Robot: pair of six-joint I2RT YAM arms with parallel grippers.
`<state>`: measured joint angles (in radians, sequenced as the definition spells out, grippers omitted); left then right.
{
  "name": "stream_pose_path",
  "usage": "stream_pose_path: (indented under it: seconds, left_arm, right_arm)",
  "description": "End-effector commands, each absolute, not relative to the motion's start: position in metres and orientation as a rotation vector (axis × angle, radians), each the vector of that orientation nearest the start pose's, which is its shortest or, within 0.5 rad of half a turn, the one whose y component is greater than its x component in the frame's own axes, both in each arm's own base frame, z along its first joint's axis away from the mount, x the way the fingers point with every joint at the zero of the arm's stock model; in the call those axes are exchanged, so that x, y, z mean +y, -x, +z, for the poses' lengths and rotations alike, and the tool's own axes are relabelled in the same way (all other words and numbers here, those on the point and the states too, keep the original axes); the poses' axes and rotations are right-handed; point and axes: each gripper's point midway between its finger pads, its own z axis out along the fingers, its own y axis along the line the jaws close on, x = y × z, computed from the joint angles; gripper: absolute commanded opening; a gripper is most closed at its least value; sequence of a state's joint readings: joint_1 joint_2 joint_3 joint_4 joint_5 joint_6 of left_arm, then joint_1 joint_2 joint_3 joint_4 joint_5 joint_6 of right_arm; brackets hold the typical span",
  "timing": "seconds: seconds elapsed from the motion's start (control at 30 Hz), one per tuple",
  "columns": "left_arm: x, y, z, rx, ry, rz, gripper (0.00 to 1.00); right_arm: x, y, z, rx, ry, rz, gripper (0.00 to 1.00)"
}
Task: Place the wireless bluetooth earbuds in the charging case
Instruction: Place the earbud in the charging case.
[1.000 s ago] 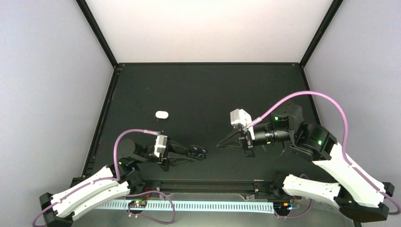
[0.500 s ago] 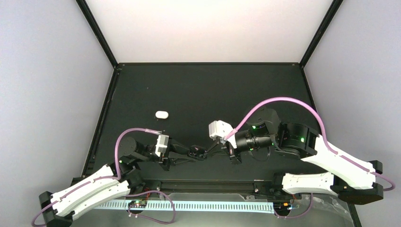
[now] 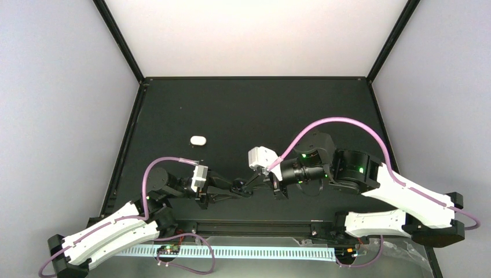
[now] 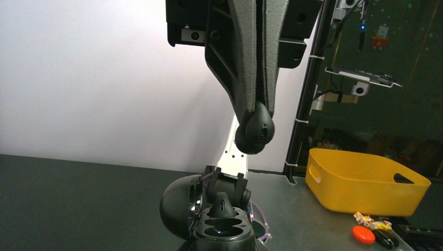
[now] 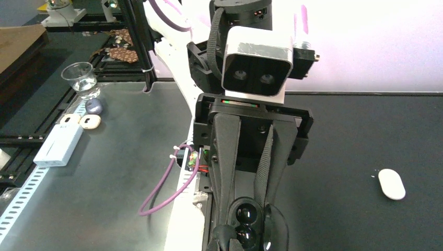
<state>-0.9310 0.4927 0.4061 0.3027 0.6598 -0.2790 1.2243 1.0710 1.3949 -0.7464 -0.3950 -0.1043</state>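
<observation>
- Table (image 3: pixel 243 110): both grippers meet at near-centre, tips close together.
- L gripper (image 3: pixel 237 188): clamped round open charging case (image 4: pixel 222 227). Lid (image 4: pixel 180 204) stands up at left of the wells, per L wrist view.
- R gripper (image 4: pixel 255 119): just right of L gripper in top view, pinching an earbud (image 4: pixel 252 137). Earbud sits above the case, a little right of it in L wrist view, apart, not in a well.
- Closed case (image 3: pixel 198 140): on table, behind and left of both grippers, well apart.
- Bin (image 4: pixel 365 180): at right in L wrist view, past table's edge.
- Glass (image 5: pixel 79 78): far left in R wrist view, off table.
- Flat box (image 5: pixel 57 145): in front of glass, nearer the cam.
</observation>
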Motion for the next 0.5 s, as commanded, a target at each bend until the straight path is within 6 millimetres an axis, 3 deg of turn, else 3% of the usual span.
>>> stream_pose_path:
  seconds: [0.0,0.47]
  left_arm:
    - [-0.253,-0.054,0.342,1.1,-1.051,-1.415,0.02]
    - [-0.254,-0.055,0.339,1.11,-1.052,-1.414,0.02]
  right_arm:
    - [0.328,-0.043,0.393,1.461,1.501,1.105,0.01]
    - [0.333,-0.052,0.377,1.529,1.512,1.008,0.01]
